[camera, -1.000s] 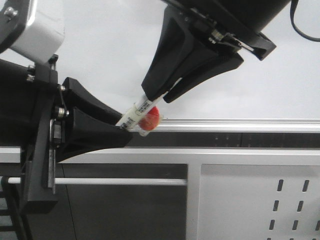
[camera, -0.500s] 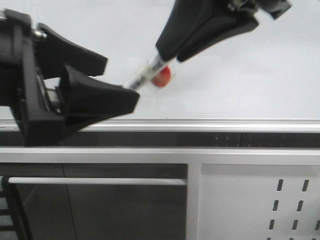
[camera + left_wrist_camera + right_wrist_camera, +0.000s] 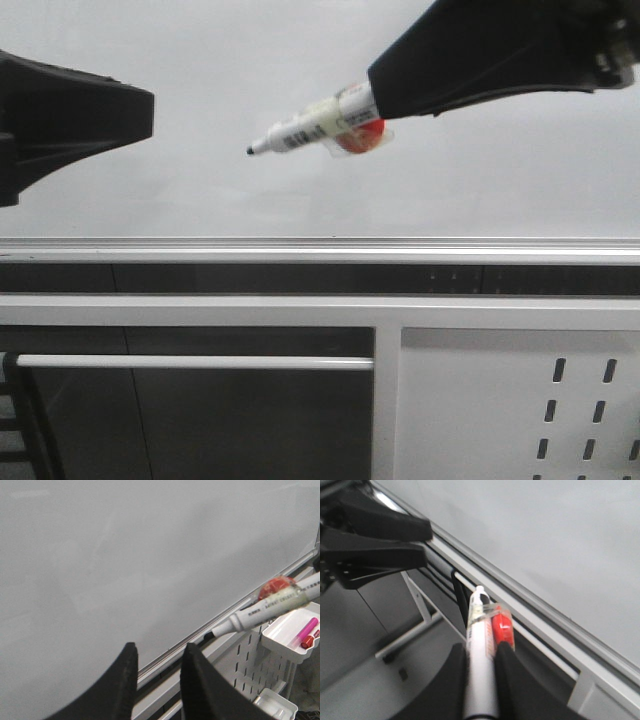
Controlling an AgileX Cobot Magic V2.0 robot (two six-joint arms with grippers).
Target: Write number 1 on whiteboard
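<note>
At the upper right of the front view, the right claw (image 3: 400, 95) is shut tight on a pen (image 3: 315, 125). The pen sticks out of the claw toward the left and a bit down. Its small black tip (image 3: 250, 151) is bare, with no cap on it. A red lump (image 3: 358, 138) is taped to the side of the pen, just past the claw.

Behind the pen is the whiteboard (image 3: 300, 60). It fills the whole top half of the front view. Its silver rim (image 3: 320, 245) runs across the middle. The board looks blank. No number 1 is on it yet. I cannot tell if the tip is touching the board or is just close to it.

At the far left of the front view is the left claw (image 3: 75, 120). It holds nothing. In the left wrist view its two fingers (image 3: 125, 680) stand a little apart, with only the board between them. It is well apart from the pen.

Down below the rim is a white panel (image 3: 520, 400) with slot holes.

I think the step now is bringing the pen to the board, ready to write. Next, the tip must press softly on the board. Then it should go straight down to make one line. The pen is tilted a lot, so the tip may skid or lift off.
</note>
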